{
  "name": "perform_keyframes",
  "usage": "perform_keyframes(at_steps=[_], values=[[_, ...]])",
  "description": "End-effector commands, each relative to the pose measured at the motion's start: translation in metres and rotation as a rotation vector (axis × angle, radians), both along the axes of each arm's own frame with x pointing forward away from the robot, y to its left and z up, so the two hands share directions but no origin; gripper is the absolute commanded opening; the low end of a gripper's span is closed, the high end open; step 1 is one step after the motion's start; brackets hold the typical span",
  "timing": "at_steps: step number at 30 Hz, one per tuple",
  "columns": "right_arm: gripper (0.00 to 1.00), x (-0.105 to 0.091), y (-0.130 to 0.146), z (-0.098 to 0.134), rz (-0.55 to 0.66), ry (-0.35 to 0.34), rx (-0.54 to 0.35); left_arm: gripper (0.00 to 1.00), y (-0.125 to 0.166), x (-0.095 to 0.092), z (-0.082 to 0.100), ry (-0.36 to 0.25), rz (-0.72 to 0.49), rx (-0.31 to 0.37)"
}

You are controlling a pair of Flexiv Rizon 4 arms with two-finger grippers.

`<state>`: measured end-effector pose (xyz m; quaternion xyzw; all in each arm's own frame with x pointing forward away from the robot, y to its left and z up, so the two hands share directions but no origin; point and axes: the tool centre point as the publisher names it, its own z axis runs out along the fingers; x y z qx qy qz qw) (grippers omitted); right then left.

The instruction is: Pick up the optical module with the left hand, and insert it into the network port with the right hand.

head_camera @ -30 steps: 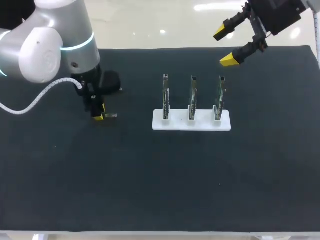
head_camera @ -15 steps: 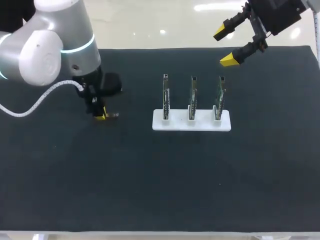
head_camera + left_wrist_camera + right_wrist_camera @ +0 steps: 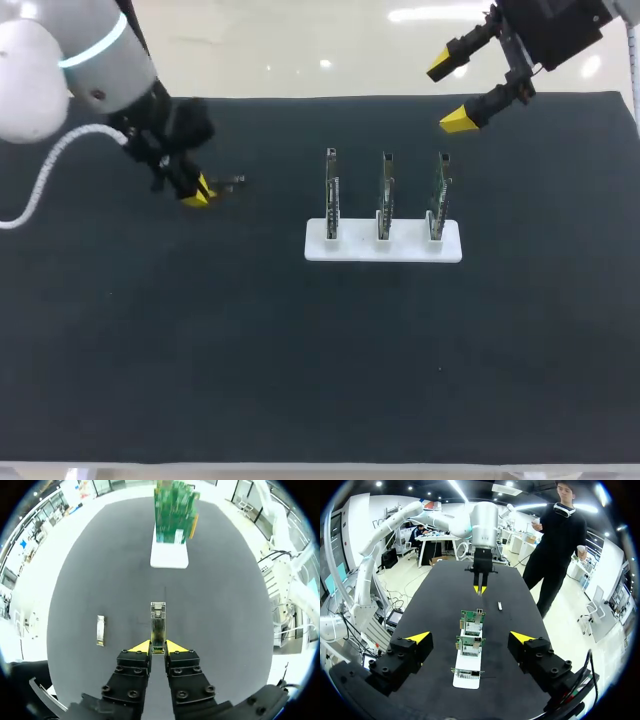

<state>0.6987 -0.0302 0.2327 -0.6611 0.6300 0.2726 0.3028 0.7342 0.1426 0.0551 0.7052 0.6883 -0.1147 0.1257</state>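
Since the earlier frames the left gripper (image 3: 200,190) has risen, carrying the module (image 3: 228,182) with it. The right gripper (image 3: 450,93) has not shifted. The left fingers are clamped on the module's rear end. Its body projects ahead of the tips toward the stand and appears lifted clear of the table. The right fingers stand wide apart beyond the stand's far right corner, holding nothing. Three boards (image 3: 385,195) sit upright in the stand; their ports can be made out. A second module (image 3: 100,630) lies loose on the table, on the left gripper's side of the stand. Risks noted:
1. The grip takes only a short length of the module, so it may pivot or slip during handover.
2. A skewed transfer would leave the module misaligned with the port, and it could then jam or bend a board.
3. A low approach could strike the boards.
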Motion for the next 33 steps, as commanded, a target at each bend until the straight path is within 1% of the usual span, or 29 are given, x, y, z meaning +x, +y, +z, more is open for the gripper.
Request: perform_keyframes(at_steps=[1,3,5,8,14,33], values=[[1.0,0.0,0.0,0.0,0.0,-0.001,0.001,0.0,0.007,-0.014,0.021,-0.043,-0.009,-0.111],[1.0,0.0,0.0,0.0,0.0,-0.001,0.001,0.0,0.006,-0.016,0.031,-0.059,-0.02,-0.174],[1.0,0.0,0.0,0.0,0.0,-0.001,0.001,0.0,0.006,-0.018,0.04,-0.064,-0.034,-0.21],[1.0,0.0,0.0,0.0,0.0,-0.001,0.001,0.0,0.003,-0.02,0.053,-0.073,-0.032,-0.282],[1.0,0.0,0.0,0.0,0.0,-0.001,0.001,0.0,-0.004,-0.024,0.076,-0.115,-0.044,-0.43],[1.0,0.0,0.0,0.0,0.0,-0.001,0.001,0.0,-0.004,-0.024,0.076,-0.115,-0.044,-0.43]])
